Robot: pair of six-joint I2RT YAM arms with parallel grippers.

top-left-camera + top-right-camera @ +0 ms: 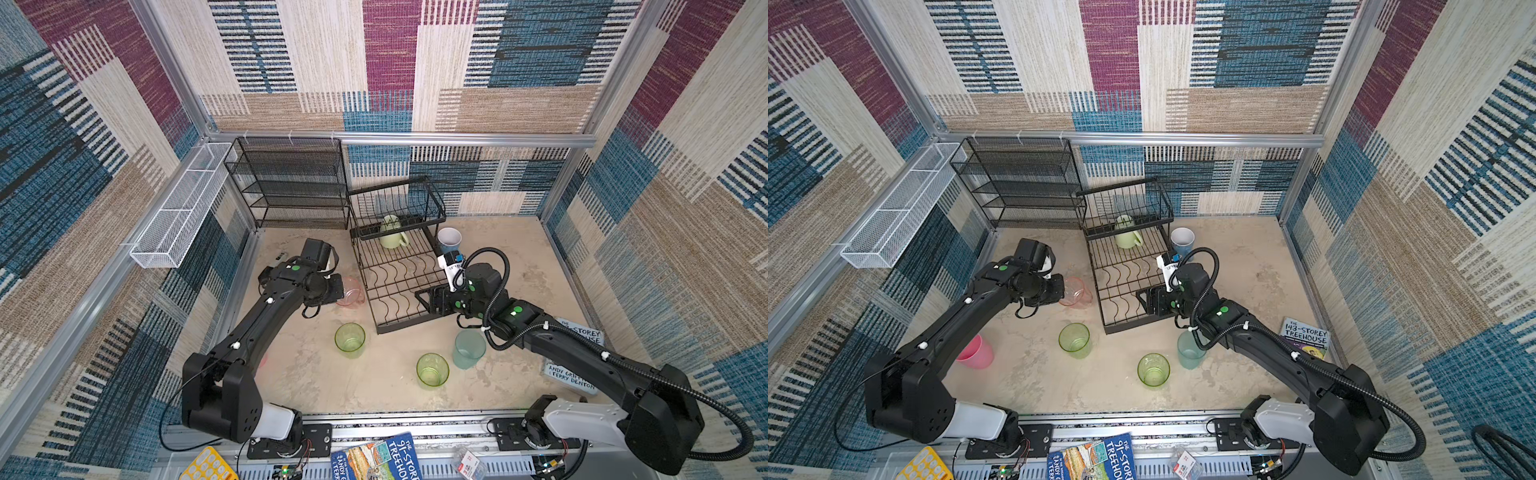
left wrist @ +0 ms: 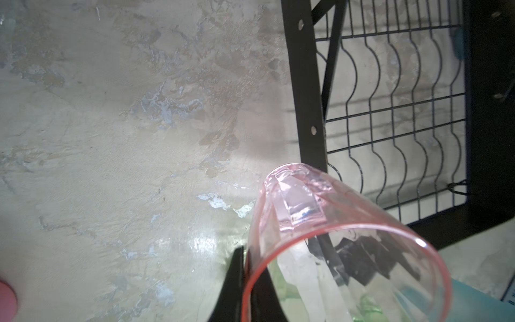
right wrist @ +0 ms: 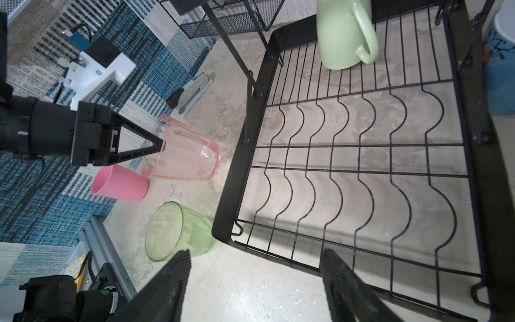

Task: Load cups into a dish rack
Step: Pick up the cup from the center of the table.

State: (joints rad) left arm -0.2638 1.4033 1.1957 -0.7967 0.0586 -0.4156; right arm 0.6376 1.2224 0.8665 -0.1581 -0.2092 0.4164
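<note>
As the translucent pink tumbler [image 3: 192, 161] seems light, thin and slick, the left tool [image 3: 162, 145] pinches its rim; the right tool [image 3: 255, 278] stands open.

blue book [image 1: 1305, 337]: "THE 143-STOREY TREEHOUSE", flat on the surface, well off to the right of the right hand [image 1: 1142, 300]
same cover, lower down: "ANDY GRIF… & TERRY DENTON", partly hidden
front book [image 1: 1096, 457]: "THE 91-STOREY TREEHOUSE", way nearer the robot's base than that hand

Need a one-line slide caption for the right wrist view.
Left pincer shut on the clear pink tumbler by its rim beside the rack, which holds a green mug; right pincer open.
</note>
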